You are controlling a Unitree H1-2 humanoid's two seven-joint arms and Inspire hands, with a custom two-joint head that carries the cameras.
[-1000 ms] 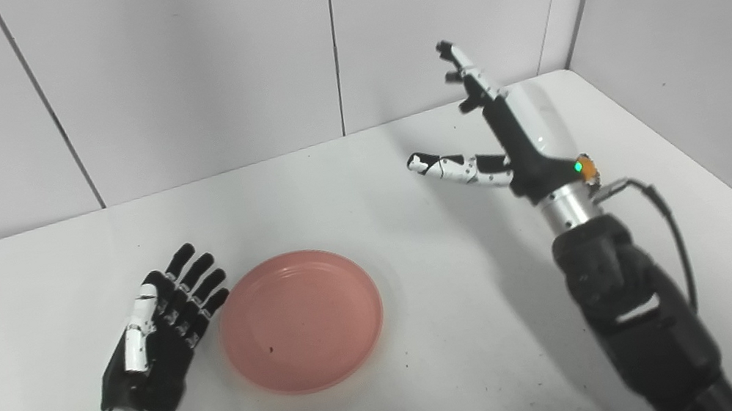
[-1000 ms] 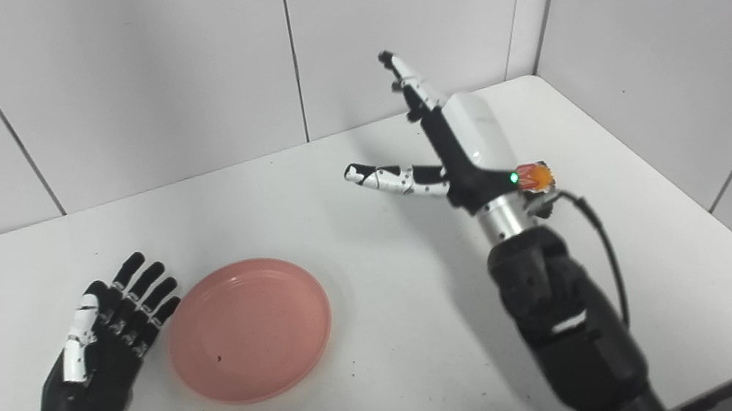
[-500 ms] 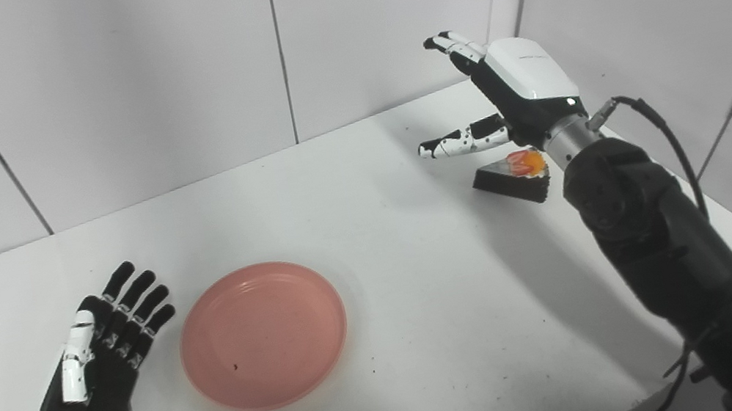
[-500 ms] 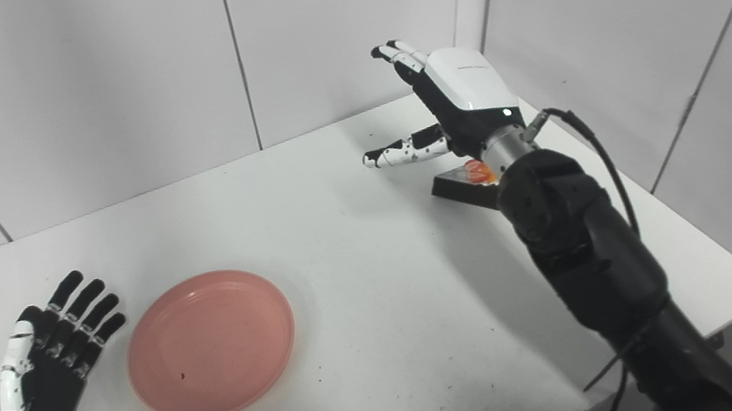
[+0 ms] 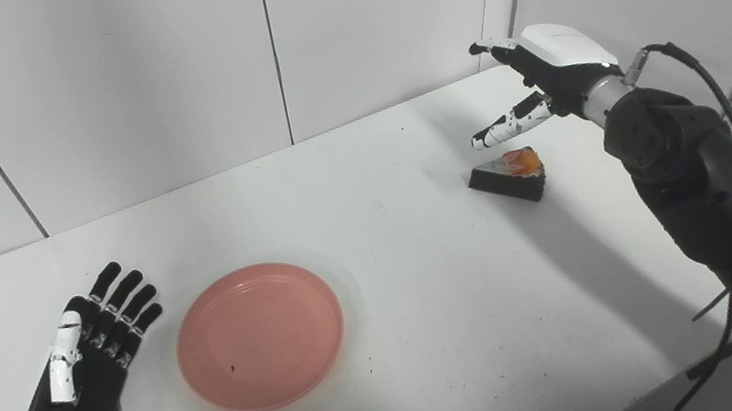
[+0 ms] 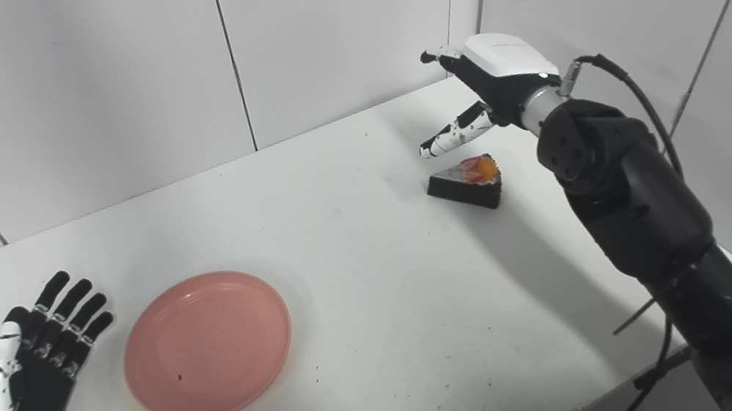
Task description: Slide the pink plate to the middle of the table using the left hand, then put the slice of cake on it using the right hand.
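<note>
In the left eye view we see the pink plate (image 5: 260,335) lying flat on the white worktop (image 5: 424,285), left of the worktop's middle and toward the near edge. Our left hand (image 5: 88,356) rests palm up just beside the plate's left rim, its fingers spread and straight, holding nothing and not touching the plate. The slice of cake (image 5: 507,176), a dark wedge with an orange and red topping, sits well apart from the plate near the far right corner of the worktop. Our right hand (image 5: 549,74) is raised above and just behind the cake, spread wide with the thumb pointing down toward the slice but clear of it, grasping nothing. In the right eye view the same layout shows a little shifted: the plate (image 6: 208,346) lies near the left hand (image 6: 36,368), with a thin strip of bare worktop between fingertips and rim, and the cake (image 6: 466,184) stands just below the wide-spread right hand (image 6: 497,79), whose black forearm crosses the worktop's right edge.
</note>
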